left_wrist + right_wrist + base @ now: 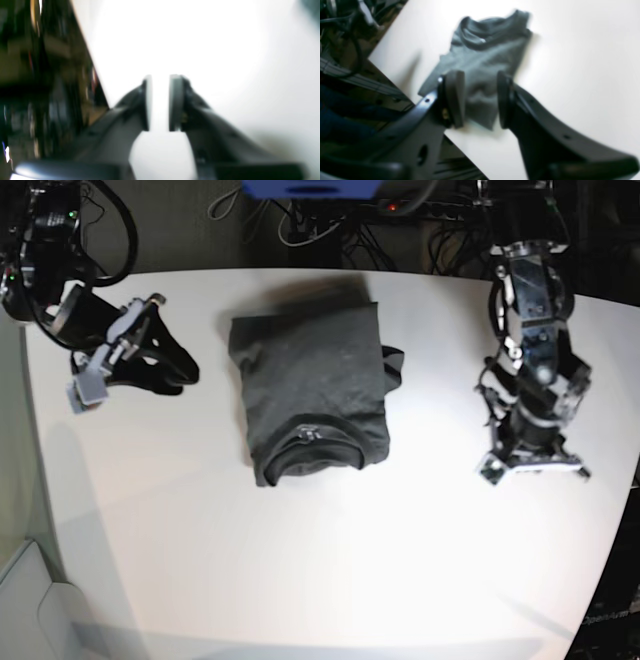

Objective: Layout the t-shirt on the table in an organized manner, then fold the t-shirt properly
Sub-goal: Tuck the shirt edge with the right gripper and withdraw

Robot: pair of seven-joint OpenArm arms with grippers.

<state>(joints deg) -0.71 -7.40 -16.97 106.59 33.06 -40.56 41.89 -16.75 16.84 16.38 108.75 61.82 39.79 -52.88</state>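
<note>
One dark grey t-shirt (308, 400) lies folded into a soft rectangle at the upper middle of the base view, collar toward the bottom, on the smooth white desk (300, 580). Nothing lies on it. The right hand (480, 100) hovers part open and empty; its blurred wrist view shows a pale neck label. The left hand (160, 102), fingers nearly together, holds nothing over bare desk.

Left wrist view heavily motion-blurred, the worktop (200, 37) blown out to white glare; right wrist view soft; base view sharp, evenly lit, corners dim.
</note>
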